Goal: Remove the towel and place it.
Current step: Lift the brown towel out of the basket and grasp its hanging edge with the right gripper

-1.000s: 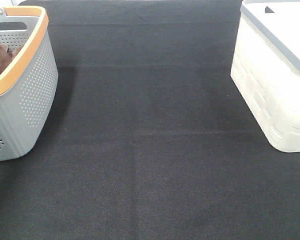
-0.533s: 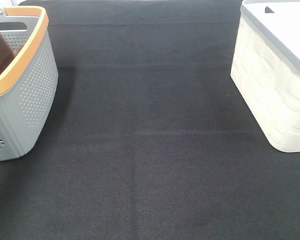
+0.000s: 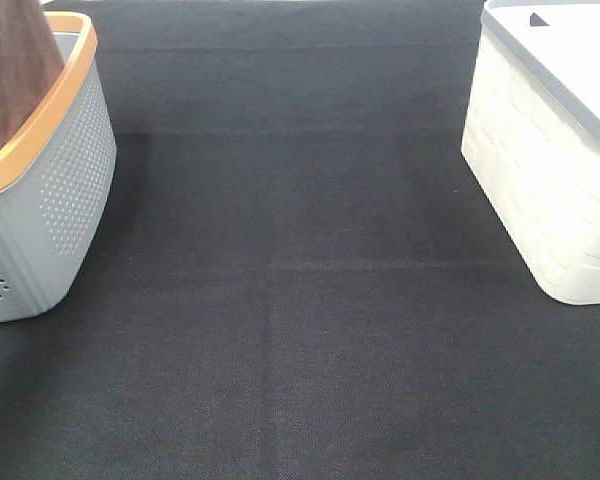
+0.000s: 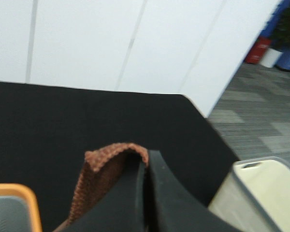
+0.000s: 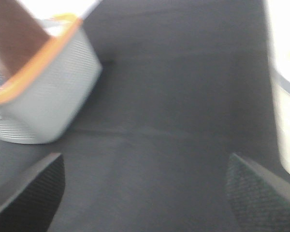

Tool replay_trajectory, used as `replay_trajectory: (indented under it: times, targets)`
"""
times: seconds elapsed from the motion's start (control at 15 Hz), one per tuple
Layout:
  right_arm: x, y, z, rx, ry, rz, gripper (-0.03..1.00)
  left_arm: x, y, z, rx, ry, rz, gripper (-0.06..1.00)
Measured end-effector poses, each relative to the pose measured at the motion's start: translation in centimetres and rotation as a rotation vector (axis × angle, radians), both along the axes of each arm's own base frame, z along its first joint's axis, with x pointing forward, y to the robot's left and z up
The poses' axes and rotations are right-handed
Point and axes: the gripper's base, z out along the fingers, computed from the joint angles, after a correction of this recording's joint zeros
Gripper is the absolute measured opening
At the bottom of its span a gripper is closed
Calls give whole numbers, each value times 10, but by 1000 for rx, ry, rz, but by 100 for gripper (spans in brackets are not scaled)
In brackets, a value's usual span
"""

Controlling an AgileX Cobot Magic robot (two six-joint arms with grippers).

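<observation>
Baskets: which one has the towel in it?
The orange-rimmed grey basket, on the left; the brown towel rises from it. The white basket shows none.

Checked all three views: no text, label, brand, number or sign can be read on anything. The right wrist view is too blurred to resolve any marking.
</observation>
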Motion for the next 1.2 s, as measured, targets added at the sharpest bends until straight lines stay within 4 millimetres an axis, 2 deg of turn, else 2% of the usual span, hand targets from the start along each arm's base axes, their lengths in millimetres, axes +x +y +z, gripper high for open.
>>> replay_trajectory:
  times: [0.13, 0.33, 0.4, 0.6, 0.67, 0.73, 0.87, 1.0, 1.2]
  targets:
    - [20, 11, 18, 29, -14, 141, 83, -4, -26, 4, 2, -48, -81, 0]
    - [46, 30, 51, 14, -133, 383, 81, -15, -73, 9, 2, -126, -207, 0]
    - [64, 39, 62, -5, -159, 459, 81, -16, -92, 7, 8, -150, -248, 0]
    - [99, 58, 75, -32, -166, 563, 79, -6, -133, -11, 33, -147, -313, 0]
    - [111, 68, 74, -33, -143, 601, 79, 0, -146, -20, 46, -142, -326, 0]
    - [111, 68, 74, -33, -143, 601, 79, 0, -146, -20, 46, -142, -326, 0]
    - [133, 89, 63, -30, -98, 639, 77, 12, -172, -39, 54, -134, -343, 0]
    - [157, 118, 37, -37, -22, 657, 76, 16, -185, -49, 54, -124, -357, 0]
    - [168, 152, 12, -64, -14, 706, 74, 12, -196, -53, 56, -117, -386, 0]
